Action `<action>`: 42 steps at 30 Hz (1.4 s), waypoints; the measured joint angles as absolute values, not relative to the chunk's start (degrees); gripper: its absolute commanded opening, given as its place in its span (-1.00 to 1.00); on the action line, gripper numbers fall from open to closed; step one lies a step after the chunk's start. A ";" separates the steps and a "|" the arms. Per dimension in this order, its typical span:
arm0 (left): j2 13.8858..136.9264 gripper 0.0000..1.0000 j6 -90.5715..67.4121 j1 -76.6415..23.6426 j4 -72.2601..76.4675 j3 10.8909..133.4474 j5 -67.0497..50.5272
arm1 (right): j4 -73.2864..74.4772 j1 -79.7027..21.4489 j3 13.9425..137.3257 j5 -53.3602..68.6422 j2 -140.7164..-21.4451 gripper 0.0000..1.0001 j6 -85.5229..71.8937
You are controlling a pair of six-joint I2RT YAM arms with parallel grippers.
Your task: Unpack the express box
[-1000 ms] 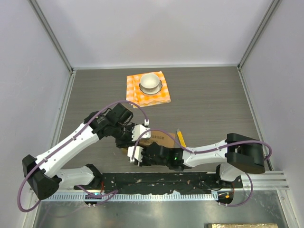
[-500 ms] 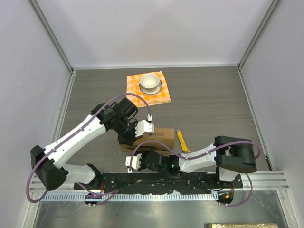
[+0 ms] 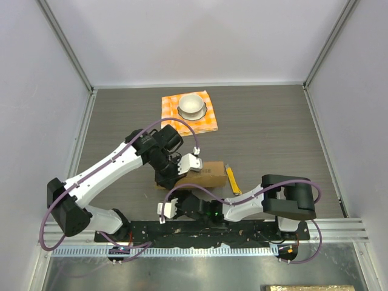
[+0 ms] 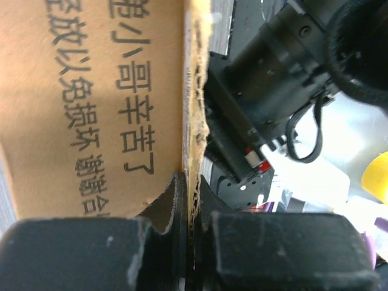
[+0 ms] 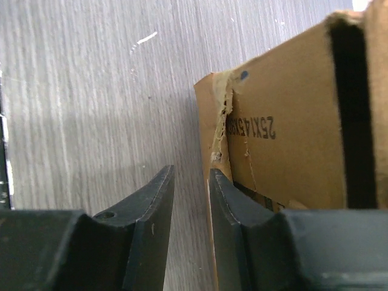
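looking at grey wood-grain table (image 3: 273,133), pale walls (image 3: 194,42) on three sides. express box (image 3: 209,174) near the arm bases, flap edge pinched by left gripper (image 4: 191,200). right gripper (image 5: 191,182) just beside box corner, fingers a sliver apart, nothing between.

The express box (image 3: 209,174) barely shifted; the right end effector (image 3: 165,210) turned a little beside it.

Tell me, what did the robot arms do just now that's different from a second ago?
The right gripper turned a little beside the express box, fingers apart and empty. The left gripper slid to the right, pinching the box's cardboard edge. The bowl, checked cloth and yellow tool stayed put.
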State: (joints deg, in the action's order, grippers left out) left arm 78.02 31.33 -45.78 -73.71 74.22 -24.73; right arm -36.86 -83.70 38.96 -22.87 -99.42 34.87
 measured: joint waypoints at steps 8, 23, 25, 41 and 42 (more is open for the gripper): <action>78.02 -1.00 27.20 -46.70 -70.76 72.38 -27.00 | -40.05 -82.17 38.24 -24.01 -99.42 -0.33 38.61; 76.64 -1.00 26.35 -46.98 -69.12 71.90 -33.32 | -38.26 -82.26 35.55 -22.98 -95.18 -0.33 43.62; 76.77 -1.00 27.05 -46.85 -69.82 72.01 -34.28 | -33.74 -82.06 36.71 -20.01 -94.63 -0.34 42.09; 86.43 0.38 34.92 -40.10 -77.89 78.28 -46.81 | -23.42 -79.64 44.03 -10.28 -98.41 -0.99 27.73; 85.78 0.47 35.22 -39.13 -77.78 78.28 -47.55 | -22.83 -79.05 44.03 -9.54 -98.08 -0.99 26.46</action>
